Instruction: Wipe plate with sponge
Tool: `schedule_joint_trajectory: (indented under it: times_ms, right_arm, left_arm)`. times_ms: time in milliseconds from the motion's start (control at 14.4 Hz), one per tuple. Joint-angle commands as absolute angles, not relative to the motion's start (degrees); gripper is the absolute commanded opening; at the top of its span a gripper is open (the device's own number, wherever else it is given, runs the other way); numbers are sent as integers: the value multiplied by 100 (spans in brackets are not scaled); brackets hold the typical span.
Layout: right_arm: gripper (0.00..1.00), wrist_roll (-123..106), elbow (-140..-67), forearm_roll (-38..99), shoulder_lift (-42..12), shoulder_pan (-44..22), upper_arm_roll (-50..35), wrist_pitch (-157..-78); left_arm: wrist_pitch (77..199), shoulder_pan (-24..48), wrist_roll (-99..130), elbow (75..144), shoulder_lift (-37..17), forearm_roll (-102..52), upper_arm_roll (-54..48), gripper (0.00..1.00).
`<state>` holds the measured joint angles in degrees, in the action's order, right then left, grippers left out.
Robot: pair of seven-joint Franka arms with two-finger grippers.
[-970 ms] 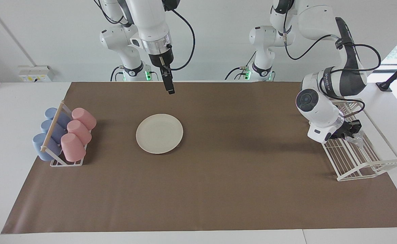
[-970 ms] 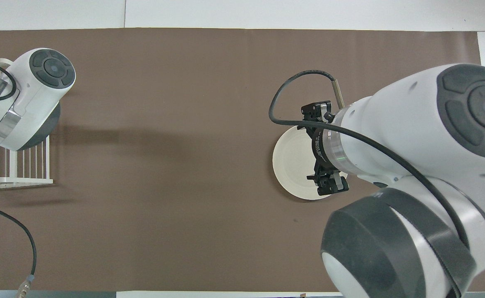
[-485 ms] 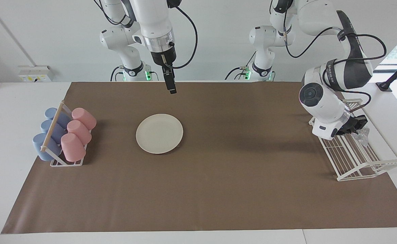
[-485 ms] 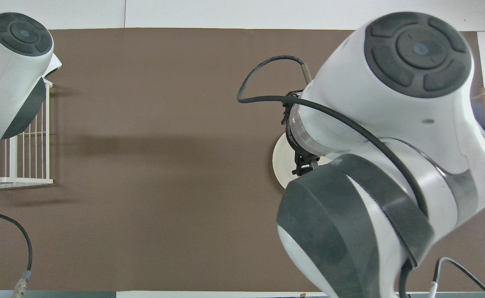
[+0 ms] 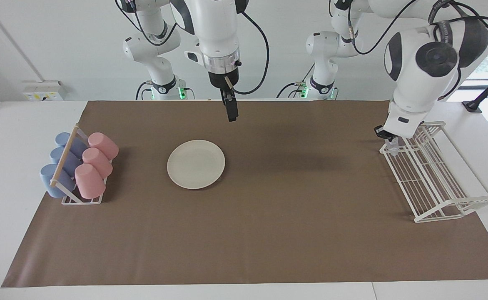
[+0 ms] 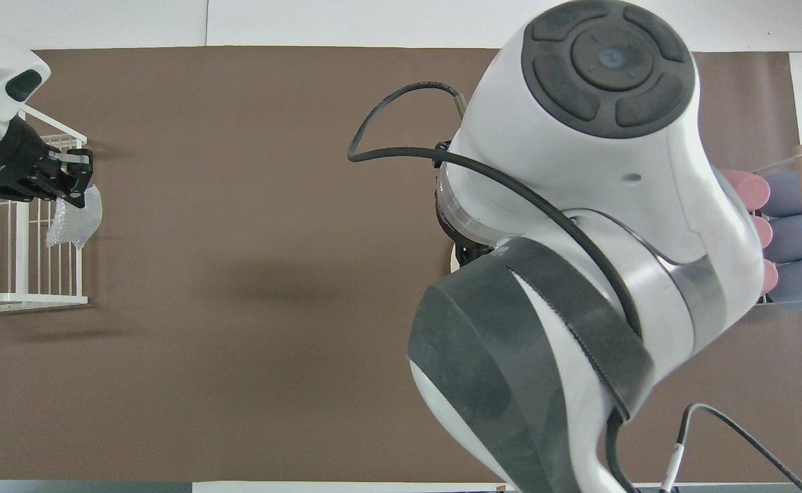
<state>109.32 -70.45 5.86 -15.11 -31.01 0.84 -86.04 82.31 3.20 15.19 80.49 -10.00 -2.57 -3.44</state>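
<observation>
The cream-white plate (image 5: 196,163) lies on the brown mat toward the right arm's end of the table. In the overhead view my right arm hides almost all of it. My right gripper (image 5: 231,113) hangs in the air over the mat, beside the plate toward the table's middle and clear of it. My left gripper (image 5: 387,139) is shut on the silvery sponge (image 5: 391,146). It holds the sponge up over the side of the white wire rack (image 5: 431,179) nearest the table's middle. In the overhead view the sponge (image 6: 72,220) dangles from the left gripper (image 6: 76,186).
A small rack holding several blue and pink cups (image 5: 79,164) on their sides stands at the right arm's end of the mat. The wire rack stands at the left arm's end. The brown mat (image 5: 294,216) covers the table between them.
My left gripper has risen out of the wire rack with the sponge and moved to the rack's side nearest the table's middle. My right gripper has shifted toward the table's middle.
</observation>
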Motion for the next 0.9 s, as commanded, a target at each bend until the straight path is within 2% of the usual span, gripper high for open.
schedule_joint_trajectory:
  times_ms: [0,69,139,208,346,554,831]
  right_arm:
    - [93,11590,-7135,816,-1495,-3225,53,-9050]
    - [90,11645,-7172,783,-1503,-3313,44,-9140]
    - [92,11654,-7163,730,-1538,-3461,53,-9132]
    - [98,11663,-7120,625,-1651,-3637,53,-9097]
    - [100,11689,-7084,554,-1757,-3718,62,-9001]
    - [100,11900,-6594,475,-2275,-4050,114,-8974]
    - [100,12120,-6565,527,-2276,-4078,70,-9009]
  left_arm:
    - [8112,-95,1503,8103,-914,-1646,-351,0]
    - [8130,-271,1546,8208,-853,-2270,-334,0]
    - [8173,-351,1573,8435,-748,-2703,-334,0]
    - [8226,-369,1573,8672,-625,-3159,-325,0]
    - [8506,-457,1564,9243,-353,-3820,-334,0]
    - [8954,-492,1494,10139,60,-4796,-334,0]
    - [9193,-808,609,11353,396,-6465,-334,0]
